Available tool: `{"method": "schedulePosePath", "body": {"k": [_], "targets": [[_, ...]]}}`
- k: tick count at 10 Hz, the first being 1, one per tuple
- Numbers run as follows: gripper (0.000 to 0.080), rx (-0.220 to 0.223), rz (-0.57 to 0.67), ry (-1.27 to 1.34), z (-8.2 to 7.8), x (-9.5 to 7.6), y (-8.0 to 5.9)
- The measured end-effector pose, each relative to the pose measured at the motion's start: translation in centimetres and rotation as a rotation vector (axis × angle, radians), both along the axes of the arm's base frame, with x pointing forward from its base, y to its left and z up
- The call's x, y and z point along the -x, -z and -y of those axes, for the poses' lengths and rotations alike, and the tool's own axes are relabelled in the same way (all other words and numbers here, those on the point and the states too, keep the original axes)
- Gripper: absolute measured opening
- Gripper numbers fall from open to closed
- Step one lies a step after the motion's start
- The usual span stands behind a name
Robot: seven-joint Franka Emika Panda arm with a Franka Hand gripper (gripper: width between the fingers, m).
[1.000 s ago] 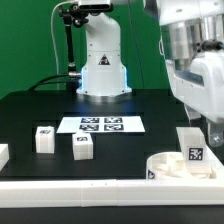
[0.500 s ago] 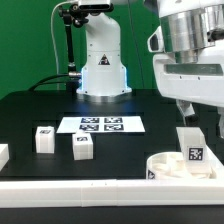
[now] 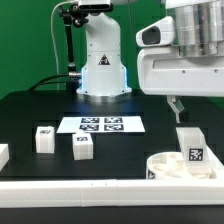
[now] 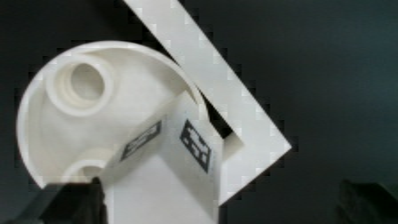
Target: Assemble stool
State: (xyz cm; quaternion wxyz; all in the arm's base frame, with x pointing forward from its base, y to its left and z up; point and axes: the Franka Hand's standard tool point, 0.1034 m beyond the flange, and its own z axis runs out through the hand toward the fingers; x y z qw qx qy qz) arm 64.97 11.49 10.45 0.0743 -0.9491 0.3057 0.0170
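The round white seat (image 3: 165, 165) lies at the front of the exterior view's right, against the border rail. One white leg (image 3: 190, 145) stands upright at the seat's right edge, its tag facing the camera. Two more legs (image 3: 44, 138) (image 3: 82, 146) stand on the exterior view's left. My gripper (image 3: 198, 108) hangs above the upright leg, open and empty; one dark finger (image 3: 177, 106) shows. In the wrist view the seat (image 4: 80, 85) with its round hole and the tagged leg (image 4: 178, 150) lie below me, and a dark finger (image 4: 63, 200) shows at the edge.
The marker board (image 3: 100, 124) lies in the middle of the black table, in front of the robot base (image 3: 102, 70). A white border rail (image 3: 70, 188) runs along the front edge and shows in the wrist view (image 4: 214, 70). Another white part (image 3: 3, 153) sits at the far left.
My gripper has risen a little, above the upright leg. The leg and the seat have not moved.
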Motion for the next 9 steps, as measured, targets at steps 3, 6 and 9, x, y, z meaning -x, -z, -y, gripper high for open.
{"method": "schedulePosePath", "body": {"k": [3,6,9], "targets": [[0.0649,0.003,0.031,-0.202,0.1,-0.02,0.03],[0.0649,0.058,0.076,-0.541,0.17,-0.09,0.03],[0.0649,0.081,0.124,-0.85,0.77,-0.41,0.0]]}}
